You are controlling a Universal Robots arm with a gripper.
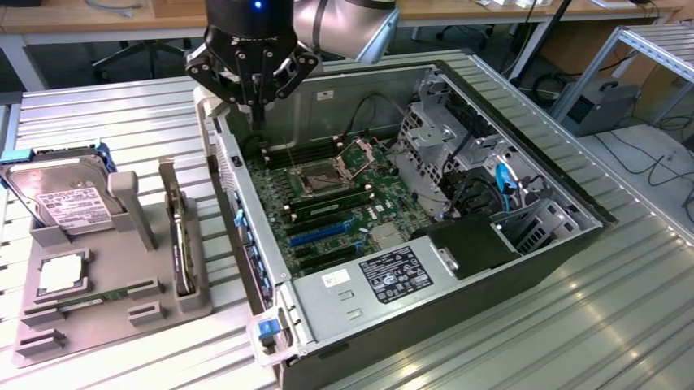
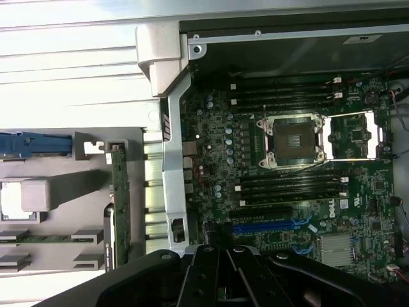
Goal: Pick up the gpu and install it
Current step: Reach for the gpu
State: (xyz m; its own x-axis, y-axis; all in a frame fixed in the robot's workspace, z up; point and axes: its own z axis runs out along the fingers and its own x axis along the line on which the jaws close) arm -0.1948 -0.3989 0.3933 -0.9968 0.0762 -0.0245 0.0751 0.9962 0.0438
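The gpu [image 1: 180, 244] is a thin dark card standing on edge in a slot of the grey holder [image 1: 109, 325], at the exterior view's left beside the open computer case [image 1: 358, 313]. The wrist view shows the gpu [image 2: 119, 204] edge-on next to the case wall. My gripper [image 1: 258, 104] hangs above the case's rear corner, over the motherboard [image 1: 336, 203], well apart from the card. Its fingers [image 2: 211, 268] are pressed together, shut on nothing. The blue expansion slot [image 2: 268, 226] lies bare on the board.
A silver hard drive [image 1: 65, 203], a processor chip [image 1: 62, 272] and a green memory stick [image 1: 93, 299] also sit in the holder. The CPU socket [image 1: 325, 175] stands open. Drive cages and cables [image 1: 477, 179] fill the case's far side. The table is ribbed metal.
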